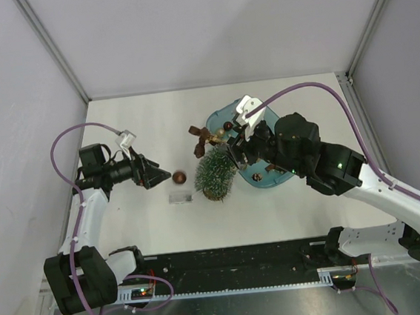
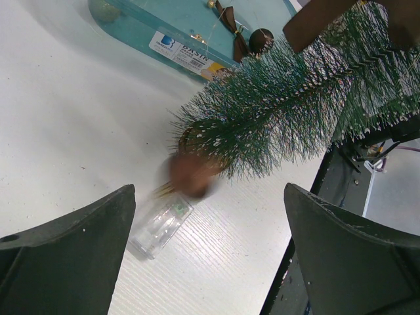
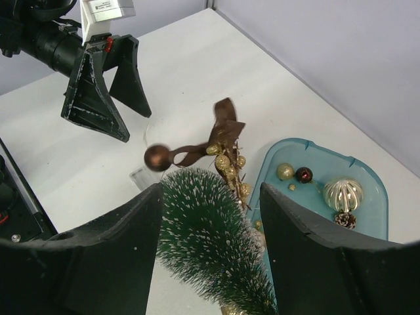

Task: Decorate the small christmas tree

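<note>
Left gripper gaping, tree barely dressed

Fingers spread wide, nothing between them, aimed at a blurred brown bauble beside a clear plastic piece. Right gripper parted too, straddling the small christmas tree without visibly pinching it. Likely early in the hanging step: most ornaments in the teal tray, only a brown ribbon bow and gold sprig near the tip. Still to do: close on the bauble, lift, hook onto a branch, steadying the trunk meanwhile. Tree mid-table, just beside the tray, between both grippers. Cone of dark green bristles, white-frosted tips, seemingly leaning toward the tray; cannot tell whether standing flat.
</note>
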`<move>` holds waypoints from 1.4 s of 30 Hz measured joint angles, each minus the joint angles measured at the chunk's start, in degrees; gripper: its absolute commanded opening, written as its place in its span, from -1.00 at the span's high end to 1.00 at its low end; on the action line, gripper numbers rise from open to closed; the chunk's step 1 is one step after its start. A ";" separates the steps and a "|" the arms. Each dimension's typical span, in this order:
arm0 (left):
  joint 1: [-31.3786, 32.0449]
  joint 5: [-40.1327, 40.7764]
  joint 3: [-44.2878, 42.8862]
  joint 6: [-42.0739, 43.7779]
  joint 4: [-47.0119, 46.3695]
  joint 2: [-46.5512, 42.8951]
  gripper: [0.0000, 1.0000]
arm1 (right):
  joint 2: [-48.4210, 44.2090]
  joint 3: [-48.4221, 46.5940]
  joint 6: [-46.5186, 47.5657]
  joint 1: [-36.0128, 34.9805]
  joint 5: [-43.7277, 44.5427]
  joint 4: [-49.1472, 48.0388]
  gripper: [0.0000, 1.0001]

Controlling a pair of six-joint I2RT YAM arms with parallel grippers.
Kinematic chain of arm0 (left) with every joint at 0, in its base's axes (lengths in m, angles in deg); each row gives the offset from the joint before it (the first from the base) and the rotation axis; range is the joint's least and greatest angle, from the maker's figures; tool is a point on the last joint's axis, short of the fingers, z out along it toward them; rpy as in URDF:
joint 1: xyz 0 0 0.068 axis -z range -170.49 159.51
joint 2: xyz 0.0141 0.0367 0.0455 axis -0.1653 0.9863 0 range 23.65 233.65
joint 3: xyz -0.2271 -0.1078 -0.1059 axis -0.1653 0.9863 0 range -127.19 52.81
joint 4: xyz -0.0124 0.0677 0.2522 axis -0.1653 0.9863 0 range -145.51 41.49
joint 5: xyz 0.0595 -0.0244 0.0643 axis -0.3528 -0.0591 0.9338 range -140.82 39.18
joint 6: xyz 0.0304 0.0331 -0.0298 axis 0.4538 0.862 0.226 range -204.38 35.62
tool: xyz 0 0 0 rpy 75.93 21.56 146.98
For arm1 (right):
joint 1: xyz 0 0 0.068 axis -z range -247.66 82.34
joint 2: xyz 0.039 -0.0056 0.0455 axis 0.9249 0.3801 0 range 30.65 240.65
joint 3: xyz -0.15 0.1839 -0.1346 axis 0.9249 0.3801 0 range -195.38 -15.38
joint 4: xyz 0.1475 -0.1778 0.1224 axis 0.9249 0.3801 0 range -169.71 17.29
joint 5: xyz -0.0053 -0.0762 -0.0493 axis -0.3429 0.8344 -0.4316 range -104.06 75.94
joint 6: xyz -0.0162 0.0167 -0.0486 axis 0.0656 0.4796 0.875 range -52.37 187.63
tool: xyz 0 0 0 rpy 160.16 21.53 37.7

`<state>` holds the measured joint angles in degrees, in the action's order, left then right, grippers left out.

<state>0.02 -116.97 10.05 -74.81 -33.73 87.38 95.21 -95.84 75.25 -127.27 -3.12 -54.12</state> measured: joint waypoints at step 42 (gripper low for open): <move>-1.95 5.01 -3.67 -0.46 1.03 4.85 -0.99 | -2.38 0.11 -20.15 47.95 -3.04 -14.67 -0.43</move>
<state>-1.93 -111.96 6.38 -75.27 -32.70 92.23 92.83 -95.73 55.09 -79.32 -6.16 -68.79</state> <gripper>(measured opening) 0.995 0.728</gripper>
